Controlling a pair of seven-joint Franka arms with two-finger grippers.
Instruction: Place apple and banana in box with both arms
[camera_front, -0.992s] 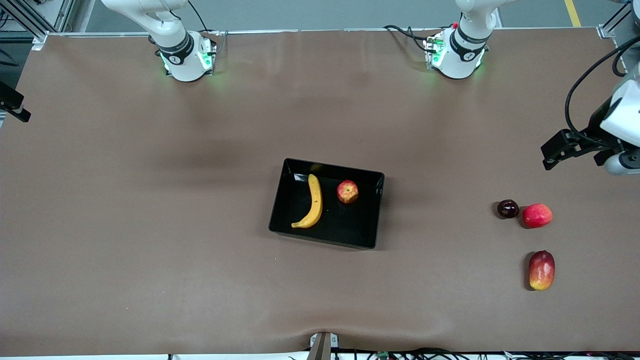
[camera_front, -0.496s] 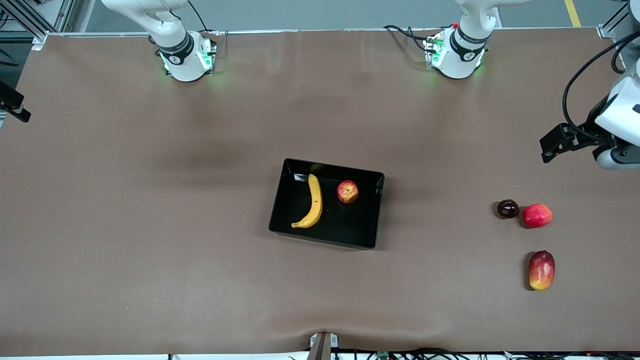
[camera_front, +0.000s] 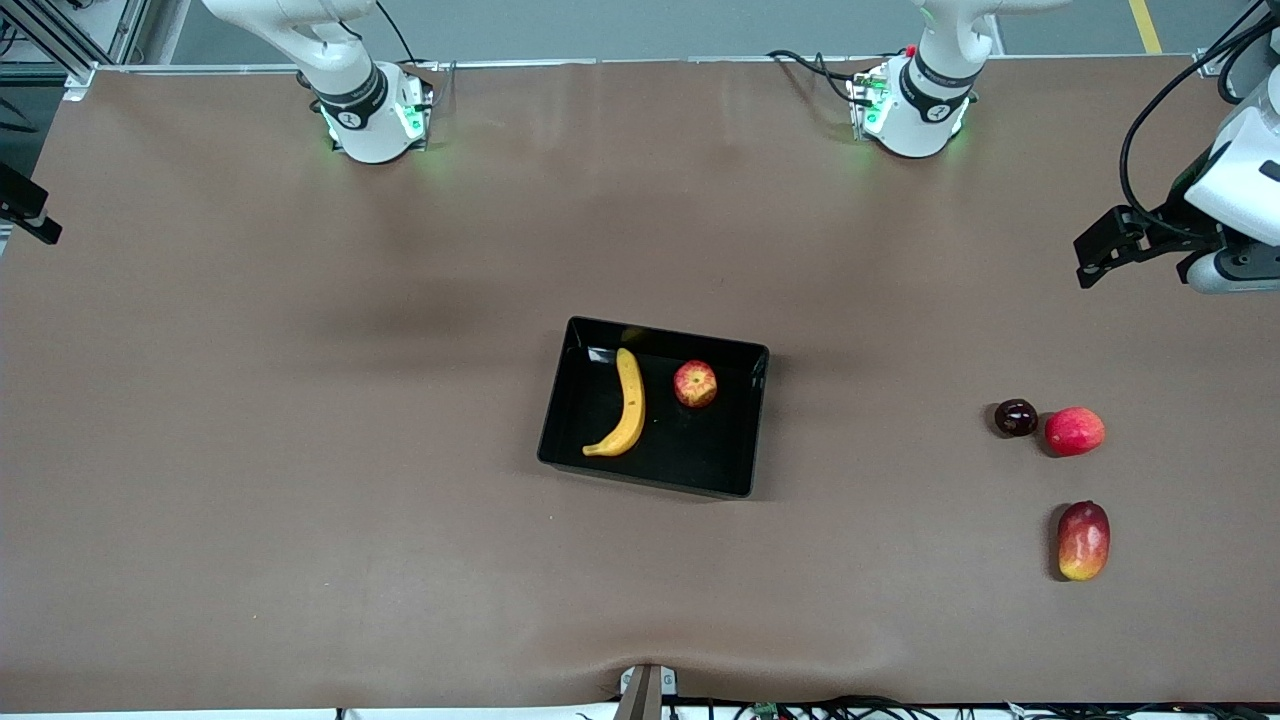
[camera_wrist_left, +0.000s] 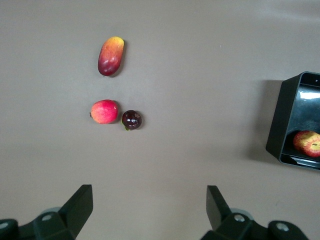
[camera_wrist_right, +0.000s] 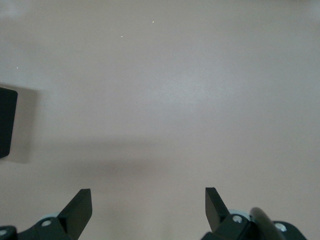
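No text, label, brand, number or sign can be read on anything here.

My right gripper (camera_wrist_right: 148, 210) hangs over bare brown table (camera_wrist_right: 170, 95), my two fingers (camera_wrist_right: 80, 207) spread wide with nothing between them. A black corner of the box (camera_wrist_right: 6, 122) shows at the edge.

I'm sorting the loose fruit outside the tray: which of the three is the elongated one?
The red-yellow mango-like fruit, lying nearest the front camera. The dark plum and pinkish-red fruit beside it are both round.
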